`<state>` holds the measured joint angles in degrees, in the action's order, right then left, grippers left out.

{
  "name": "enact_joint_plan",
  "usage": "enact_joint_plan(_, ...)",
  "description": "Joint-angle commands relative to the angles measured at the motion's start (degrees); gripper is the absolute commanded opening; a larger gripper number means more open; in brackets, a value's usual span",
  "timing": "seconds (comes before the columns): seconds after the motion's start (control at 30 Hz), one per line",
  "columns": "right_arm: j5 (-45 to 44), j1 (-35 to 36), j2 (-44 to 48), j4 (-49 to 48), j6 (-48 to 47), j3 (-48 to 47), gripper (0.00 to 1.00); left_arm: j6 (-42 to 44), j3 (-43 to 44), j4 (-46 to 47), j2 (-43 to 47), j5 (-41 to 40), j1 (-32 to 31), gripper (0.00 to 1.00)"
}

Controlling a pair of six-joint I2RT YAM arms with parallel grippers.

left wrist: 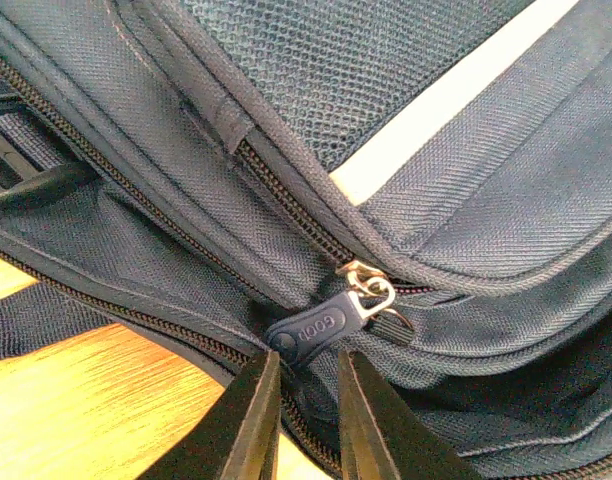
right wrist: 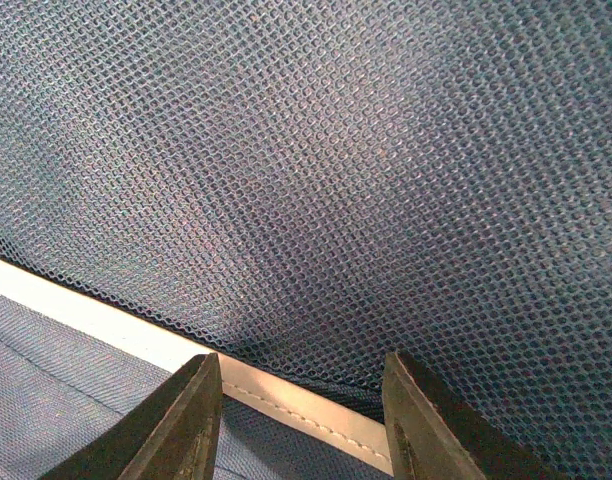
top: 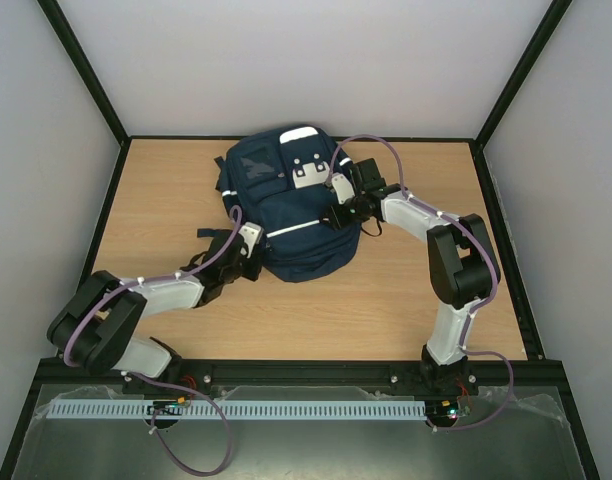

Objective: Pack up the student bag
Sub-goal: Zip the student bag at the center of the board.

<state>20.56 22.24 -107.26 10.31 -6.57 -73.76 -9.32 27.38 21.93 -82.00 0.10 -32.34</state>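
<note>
the student bag (top: 296, 250) is navy blue with a thin white stripe (top: 301, 226) and white patches (top: 308, 175). its mesh panel (right wrist: 336, 170) shows a fine honeycomb weave. the zip pull (left wrist: 308, 330) looks dark navy, perhaps black. the table (top: 166, 200) is light wood grain.

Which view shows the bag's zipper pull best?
Left wrist: the zipper pull sits mid-frame, sharp, just above the left tool. Top external hides it beneath the left arm; right wrist shows only mesh and a white stripe.

student bag (top: 296, 215) = coarse woven cloth, matt, w/ fine mesh (right wrist: 336, 180) panel. zip pull (left wrist: 306, 330): matt rubbery-looking tab, shiny metal ring (left wrist: 374, 292). surface (top: 166, 200) smooth wood-grain.
</note>
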Motion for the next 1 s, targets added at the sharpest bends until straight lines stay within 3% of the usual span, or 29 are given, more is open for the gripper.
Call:
enact_joint_plan(0.0,1.2,0.2,0.3,3.5,0.5,0.7,0.44,-0.8,-0.9,1.0,2.2,4.3,-0.8,0.12)
enact_joint_plan(0.13,1.3,0.2,0.6,3.4,0.5,0.8,0.44,-1.0,-1.2,0.7,2.9,4.3,-1.0,0.03)
enact_joint_plan(0.23,1.3,0.2,0.7,3.4,0.4,1.0,0.44,-1.0,-1.0,0.0,2.8,3.1,-1.1,0.02)
enact_joint_plan(0.3,1.3,0.2,0.7,3.4,0.4,1.0,0.44,-0.8,-0.9,-0.5,3.0,0.9,-1.6,0.09)
enact_joint_plan(0.4,1.5,0.2,0.8,3.5,0.5,1.1,0.44,0.4,-1.1,-0.9,3.6,-2.9,-2.6,0.37)
enact_joint_plan(0.5,1.7,0.2,0.8,3.5,0.6,1.1,0.44,1.9,0.0,-2.0,2.8,-5.2,-3.4,0.43)
enact_joint_plan(0.73,2.0,0.2,0.6,3.6,0.7,1.2,0.44,4.5,4.0,-3.6,-4.1,-9.0,-4.5,0.40)
enact_joint_plan(0.97,2.0,0.2,0.5,3.7,0.5,1.2,0.44,5.6,5.7,-3.0,-7.2,-9.4,-4.8,0.18)
